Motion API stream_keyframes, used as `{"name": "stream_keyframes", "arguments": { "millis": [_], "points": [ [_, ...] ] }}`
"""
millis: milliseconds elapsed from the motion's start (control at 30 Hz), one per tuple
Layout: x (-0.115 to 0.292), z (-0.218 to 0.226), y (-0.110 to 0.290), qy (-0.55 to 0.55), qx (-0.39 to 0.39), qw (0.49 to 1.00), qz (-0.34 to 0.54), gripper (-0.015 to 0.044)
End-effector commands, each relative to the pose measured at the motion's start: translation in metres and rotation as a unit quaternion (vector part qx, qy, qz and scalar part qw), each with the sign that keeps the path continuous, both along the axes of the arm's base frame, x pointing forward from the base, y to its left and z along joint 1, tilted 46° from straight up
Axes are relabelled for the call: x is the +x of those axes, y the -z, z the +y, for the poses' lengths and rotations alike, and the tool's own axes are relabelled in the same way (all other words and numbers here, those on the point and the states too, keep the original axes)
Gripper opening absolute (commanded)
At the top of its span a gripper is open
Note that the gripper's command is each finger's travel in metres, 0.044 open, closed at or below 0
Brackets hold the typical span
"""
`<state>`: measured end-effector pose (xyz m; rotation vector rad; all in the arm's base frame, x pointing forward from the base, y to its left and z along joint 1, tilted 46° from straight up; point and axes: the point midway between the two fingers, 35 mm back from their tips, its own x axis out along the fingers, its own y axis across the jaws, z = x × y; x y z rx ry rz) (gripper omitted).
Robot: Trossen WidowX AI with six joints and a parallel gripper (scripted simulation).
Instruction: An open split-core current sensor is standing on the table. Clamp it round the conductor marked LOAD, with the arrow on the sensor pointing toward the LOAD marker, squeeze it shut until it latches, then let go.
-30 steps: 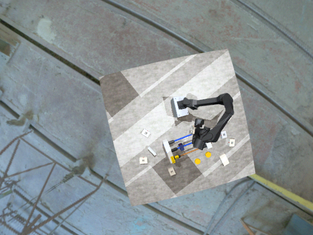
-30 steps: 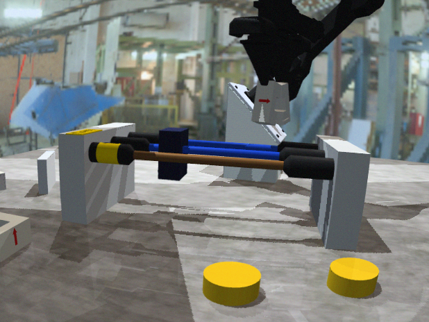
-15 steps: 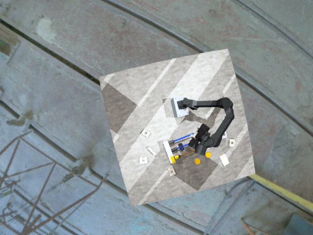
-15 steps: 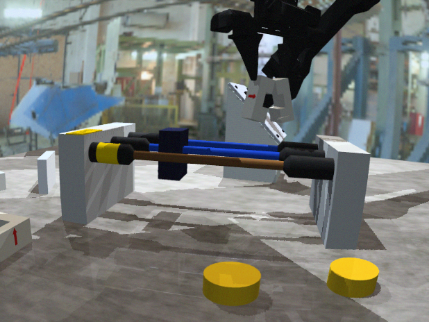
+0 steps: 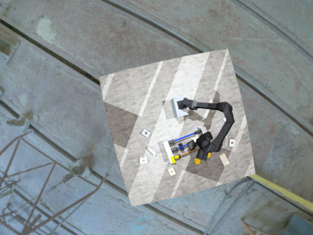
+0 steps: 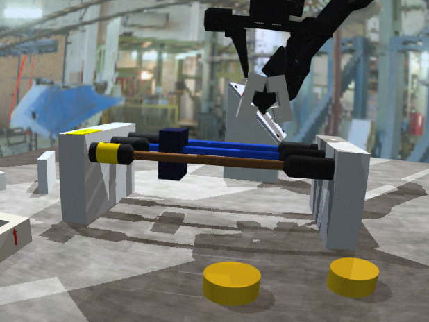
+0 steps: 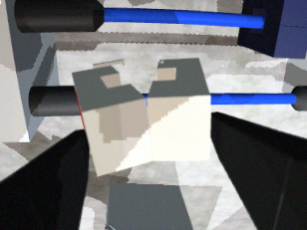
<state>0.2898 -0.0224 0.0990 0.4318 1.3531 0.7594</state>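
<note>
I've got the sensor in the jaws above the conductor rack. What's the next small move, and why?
Probably shift sideways before lowering. In the wrist view the open sensor, held in the gripper, sits over a blue conductor. No LOAD lettering is legible, but only the brown conductor has a yellow band, so it is likely the target. Carry the sensor over it.
</note>
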Motion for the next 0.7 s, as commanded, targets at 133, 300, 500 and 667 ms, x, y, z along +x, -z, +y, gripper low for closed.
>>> {"name": "stream_keyframes", "arguments": {
  "millis": [133,300,500,667],
  "points": [
    [0.020,0.000,-0.002,0.093,0.006,0.992,0.088,0.0000],
    [0.031,0.000,-0.001,0.148,0.009,0.979,0.143,0.0000],
    [0.044,0.001,-0.001,0.213,0.013,0.955,0.207,0.0000],
    [0.055,0.001,0.000,0.265,0.016,0.928,0.259,0.0000]
  ]
}}
